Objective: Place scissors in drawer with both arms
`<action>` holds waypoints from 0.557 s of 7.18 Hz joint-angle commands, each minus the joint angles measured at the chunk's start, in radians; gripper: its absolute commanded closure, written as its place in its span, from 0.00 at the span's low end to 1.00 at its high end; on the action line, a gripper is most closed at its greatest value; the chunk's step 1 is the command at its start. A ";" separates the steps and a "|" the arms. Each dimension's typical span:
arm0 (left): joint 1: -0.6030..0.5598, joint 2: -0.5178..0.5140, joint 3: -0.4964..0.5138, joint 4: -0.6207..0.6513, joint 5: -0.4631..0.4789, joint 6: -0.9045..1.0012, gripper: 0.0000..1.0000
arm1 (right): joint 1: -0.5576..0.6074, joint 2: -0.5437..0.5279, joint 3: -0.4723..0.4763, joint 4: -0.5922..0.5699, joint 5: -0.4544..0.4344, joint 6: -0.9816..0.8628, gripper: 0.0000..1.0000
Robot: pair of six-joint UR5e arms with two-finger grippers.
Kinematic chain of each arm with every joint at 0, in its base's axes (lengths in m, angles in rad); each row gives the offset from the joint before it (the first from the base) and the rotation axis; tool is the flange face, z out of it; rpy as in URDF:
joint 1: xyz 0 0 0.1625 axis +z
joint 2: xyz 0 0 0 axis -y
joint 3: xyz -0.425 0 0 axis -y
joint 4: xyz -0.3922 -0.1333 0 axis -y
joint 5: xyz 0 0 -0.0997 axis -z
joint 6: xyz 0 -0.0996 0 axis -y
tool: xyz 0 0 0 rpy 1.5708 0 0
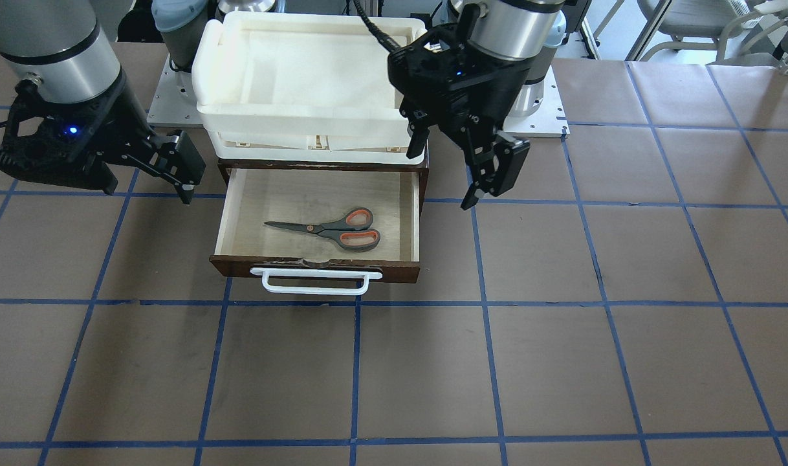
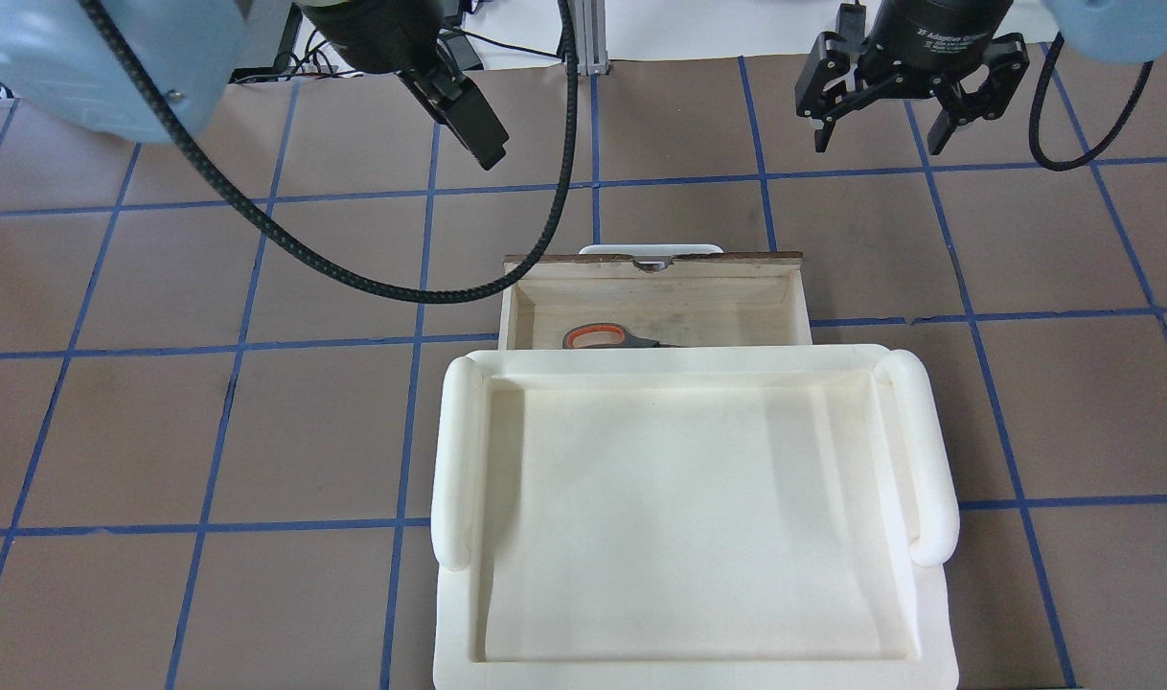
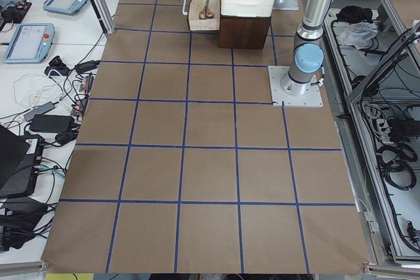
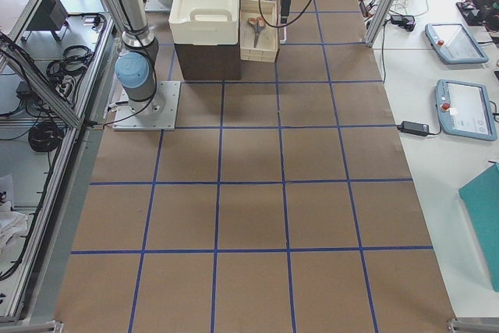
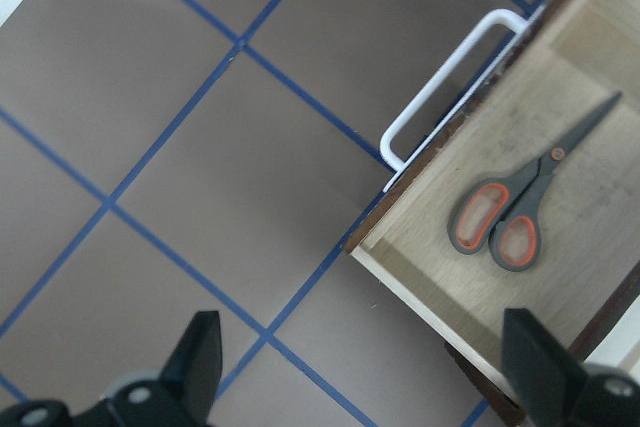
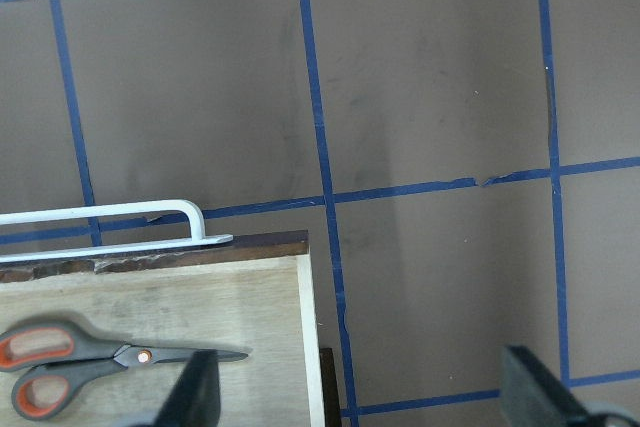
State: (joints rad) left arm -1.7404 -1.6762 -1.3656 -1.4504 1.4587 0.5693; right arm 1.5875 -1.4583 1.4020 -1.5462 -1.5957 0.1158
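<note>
Fingers (image 5: 200, 352) of my left gripper (image 1: 438, 182) stood wide apart with nothing between them, and my right gripper (image 2: 877, 134) was spread open and empty too. Both grippers hung above the brown paper-covered table (image 1: 562, 336) with its blue tape grid, one to each side of the dark brown wooden drawer (image 1: 316, 265), clear of its walls and touching nothing.

That drawer was pulled out from the dark cabinet (image 3: 244, 31) under the white foam tray (image 1: 297, 120), its white bar handle (image 1: 316, 282) facing away from me. On its pale plywood floor lay the grey-handled scissors with orange-red loops (image 1: 329, 230), flat and closed, nearer the drawer's front than its back. Their slim metal blades pointed toward my right side and the loops toward my left. Both wrist views showed them resting free, with neither of my grippers near them.

I judged the main part of the task done: the scissors were inside the drawer and released. The drawer itself stood open, so if anything was left it was pushing the front in by that handle, though the task sentence asked only for placing. Otherwise my arms merely had to draw back.
</note>
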 commanded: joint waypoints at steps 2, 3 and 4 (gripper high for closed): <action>0.085 0.073 -0.099 0.045 0.095 -0.601 0.00 | 0.039 -0.007 0.000 0.005 -0.009 0.004 0.00; 0.085 0.110 -0.143 0.032 0.113 -0.652 0.00 | 0.039 -0.007 0.000 0.005 -0.004 0.004 0.00; 0.088 0.149 -0.192 0.027 0.138 -0.652 0.00 | 0.039 -0.005 0.002 0.005 -0.010 0.002 0.00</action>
State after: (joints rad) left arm -1.6572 -1.5692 -1.5037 -1.4173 1.5715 -0.0398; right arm 1.6249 -1.4643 1.4025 -1.5419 -1.6026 0.1191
